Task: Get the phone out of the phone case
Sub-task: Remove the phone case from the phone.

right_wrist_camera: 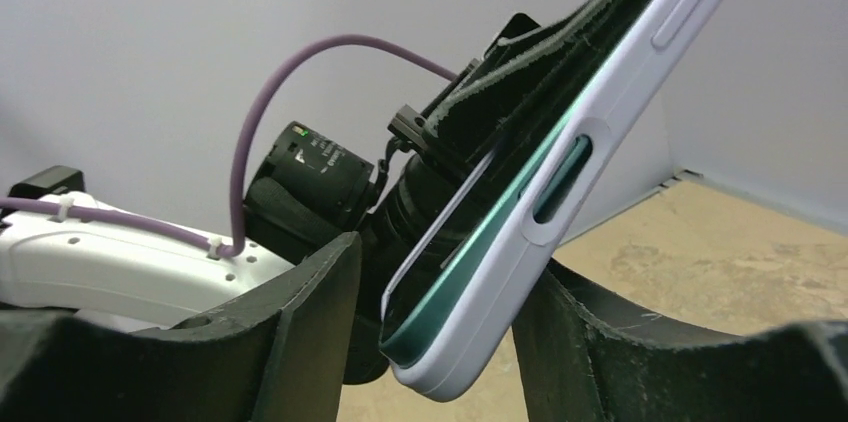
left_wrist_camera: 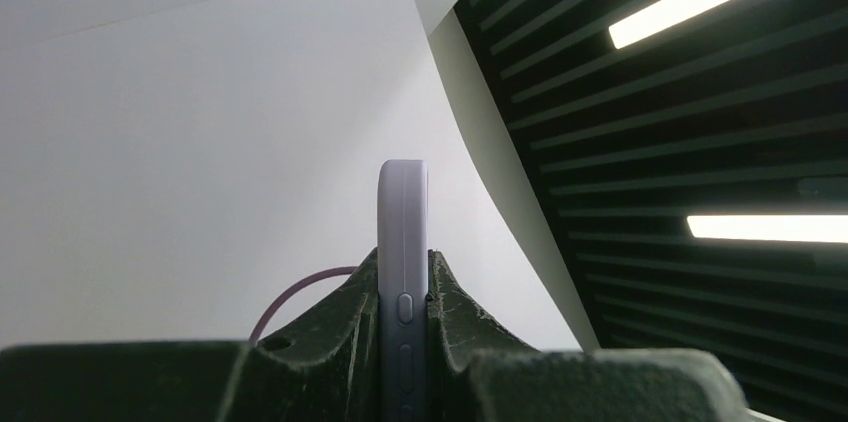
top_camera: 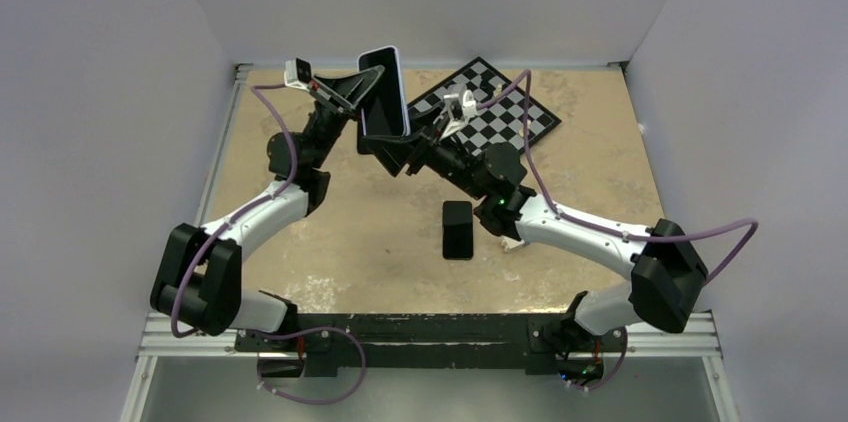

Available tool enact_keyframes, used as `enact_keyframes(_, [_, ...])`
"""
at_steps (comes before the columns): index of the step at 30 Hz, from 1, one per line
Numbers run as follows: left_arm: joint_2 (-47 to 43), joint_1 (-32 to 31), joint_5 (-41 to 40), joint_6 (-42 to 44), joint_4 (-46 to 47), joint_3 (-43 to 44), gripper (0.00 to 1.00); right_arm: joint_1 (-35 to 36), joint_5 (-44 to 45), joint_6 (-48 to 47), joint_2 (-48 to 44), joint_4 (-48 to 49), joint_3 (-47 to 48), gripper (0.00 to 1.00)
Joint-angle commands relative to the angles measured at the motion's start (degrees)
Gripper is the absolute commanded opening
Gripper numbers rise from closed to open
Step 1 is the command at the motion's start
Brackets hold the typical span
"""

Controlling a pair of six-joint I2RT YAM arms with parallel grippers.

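Note:
A lavender phone case (top_camera: 383,92) with a phone in it is held up in the air, above the far middle of the table. My left gripper (top_camera: 362,94) is shut on its front and back; in the left wrist view the case (left_wrist_camera: 403,232) stands edge-on between the fingers (left_wrist_camera: 340,332), side buttons showing. My right gripper (top_camera: 396,154) is open, its jaws on either side of the case's lower end (right_wrist_camera: 520,282). There the phone's teal edge (right_wrist_camera: 470,272) shows inside the case's lip. I cannot tell whether a finger (right_wrist_camera: 590,342) touches the case.
A dark phone-like slab (top_camera: 458,229) lies flat on the tan table (top_camera: 600,162) near the middle, just under the right arm. A black-and-white checkerboard (top_camera: 505,107) lies at the back right. Grey walls close in the table on three sides.

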Motion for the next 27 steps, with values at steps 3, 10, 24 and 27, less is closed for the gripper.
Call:
enact_keyframes(3, [-3.5, -0.2, -2.6, -0.2, 7.4, 2.8, 0.0, 2.3, 7.7, -4.0, 1.5, -1.3, 3.3, 0.54])
enact_keyframes(10, [-4.5, -0.2, -2.4, 0.2, 6.4, 2.3, 0.0, 3.8, 14.7, -5.6, 2.2, -3.9, 3.8, 0.45])
enact_keyframes(24, [-11.9, -0.2, 1.5, -4.8, -8.0, -1.7, 0.0, 3.8, 17.1, -19.0, 3.9, 0.4, 0.3, 0.0])
enact_keyframes(27, [-16.1, -0.2, 2.6, -4.7, -14.5, -3.3, 0.0, 3.6, 16.8, -26.1, 4.3, 1.9, -1.4, 0.0])
